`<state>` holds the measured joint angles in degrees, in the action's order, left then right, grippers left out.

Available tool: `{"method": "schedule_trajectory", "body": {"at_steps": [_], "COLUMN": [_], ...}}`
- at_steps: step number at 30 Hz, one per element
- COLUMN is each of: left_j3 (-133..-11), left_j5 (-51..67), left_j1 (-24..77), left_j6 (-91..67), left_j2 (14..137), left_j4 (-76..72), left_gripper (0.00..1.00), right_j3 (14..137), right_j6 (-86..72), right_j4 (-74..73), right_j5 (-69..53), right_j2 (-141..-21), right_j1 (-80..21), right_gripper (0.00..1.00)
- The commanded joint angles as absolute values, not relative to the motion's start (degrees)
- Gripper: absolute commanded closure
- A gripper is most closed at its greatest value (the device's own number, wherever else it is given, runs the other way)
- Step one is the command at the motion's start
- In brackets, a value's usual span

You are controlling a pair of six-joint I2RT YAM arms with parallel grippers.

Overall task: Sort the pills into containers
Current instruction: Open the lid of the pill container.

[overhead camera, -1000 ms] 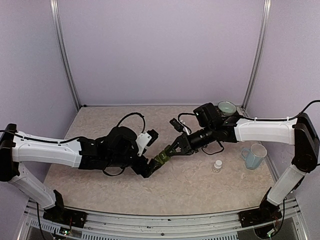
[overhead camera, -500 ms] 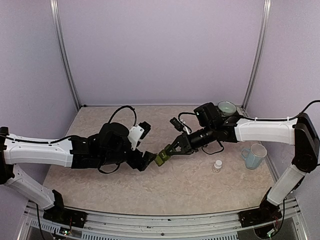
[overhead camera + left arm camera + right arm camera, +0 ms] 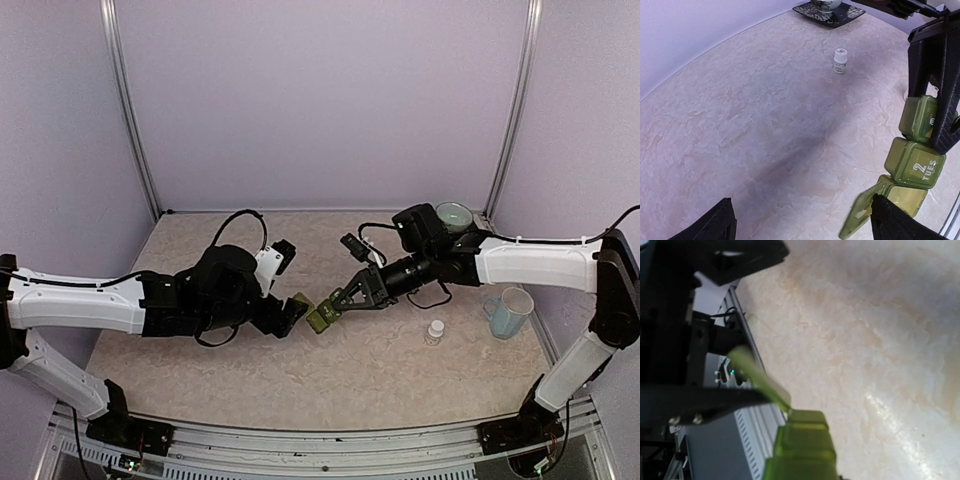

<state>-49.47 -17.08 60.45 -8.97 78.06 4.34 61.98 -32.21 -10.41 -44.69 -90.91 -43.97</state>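
The containers [image 3: 320, 317] are a green strip of three joined compartments, held off the table by my right gripper [image 3: 335, 304], which is shut on its far end. In the left wrist view the containers [image 3: 914, 162] hang at the right, the middle one marked "2 TUES". The lid [image 3: 860, 216] of the near end compartment stands open. My left gripper [image 3: 802, 222] is open, and its right finger [image 3: 892, 220] touches that lid. In the right wrist view the containers [image 3: 802, 445] and the open lid [image 3: 757, 377] are blurred. No loose pills show.
A small white pill bottle [image 3: 435, 330] stands right of centre and also shows in the left wrist view [image 3: 840, 53]. A pale blue mug [image 3: 510, 311] is at the right edge. A green bowl on a dark saucer [image 3: 454, 214] sits at the back right.
My left gripper has shifted left and up along the strip's near end, and the end compartment's lid now stands open. My right gripper has held the strip nearly still.
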Motion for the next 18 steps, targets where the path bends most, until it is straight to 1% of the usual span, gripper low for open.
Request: {"method": "schedule_trajectory", "body": {"at_steps": [1,10,18], "left_j3": [-48.86,-49.13,-47.97], "left_j5": [-19.28,-17.23,-10.42], "left_j1": [59.73,59.24,59.24], "left_j6": [-10.01,-9.98,-8.94], "left_j2": [78.16,79.26,78.39], "left_j4": [4.44,4.20,1.69], "left_gripper": [0.09,0.09,0.10], "right_j3": [61.31,60.85,60.62], "right_j6": [-31.27,-31.02,-31.11], "right_j4": [-8.46,-6.99,-5.97], "right_j5": [-47.58,-49.58,-50.59], "right_j2": [-88.88,-88.11,-87.76], "right_j1": [-43.86,-43.86,-43.81], "right_gripper": [0.95,0.95,0.95]}}
